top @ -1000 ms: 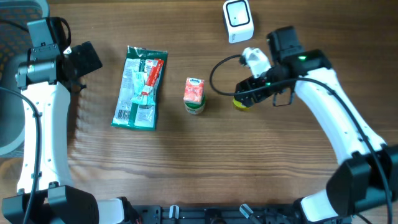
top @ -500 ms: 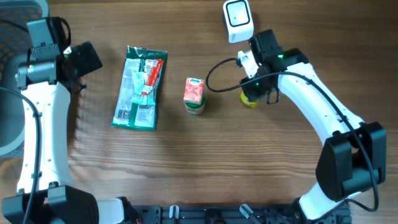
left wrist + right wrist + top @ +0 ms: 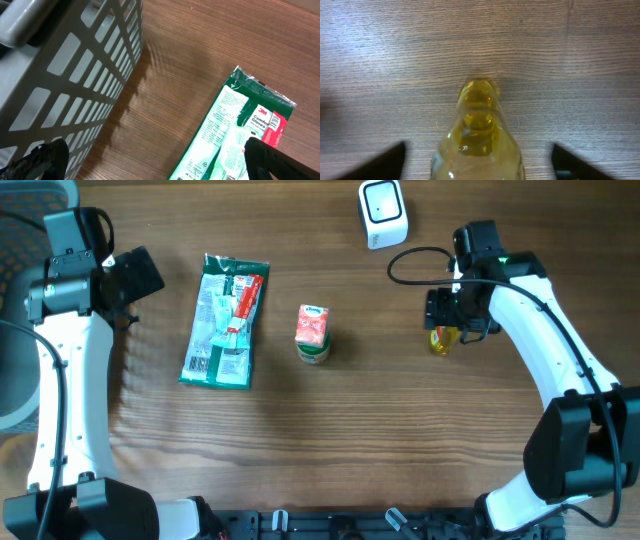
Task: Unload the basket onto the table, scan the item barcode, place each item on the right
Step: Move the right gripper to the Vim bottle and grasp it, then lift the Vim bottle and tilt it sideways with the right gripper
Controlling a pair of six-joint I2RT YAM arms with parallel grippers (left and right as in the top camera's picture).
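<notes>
Right claw is hanging with fingers apart either side of the yellow bottle, gripping nothing. Bottle is resting on the worktop's right half, apart from the scanner at the far edge. Judgement: nothing is being scanned yet; gripping and presenting are remaining.

The counter is matt brown wood, finely grained. The bottle under the right tool is clear, glossy plastic. Near the left tool, the packet is shiny green film, and the basket is matt grey plastic.
</notes>
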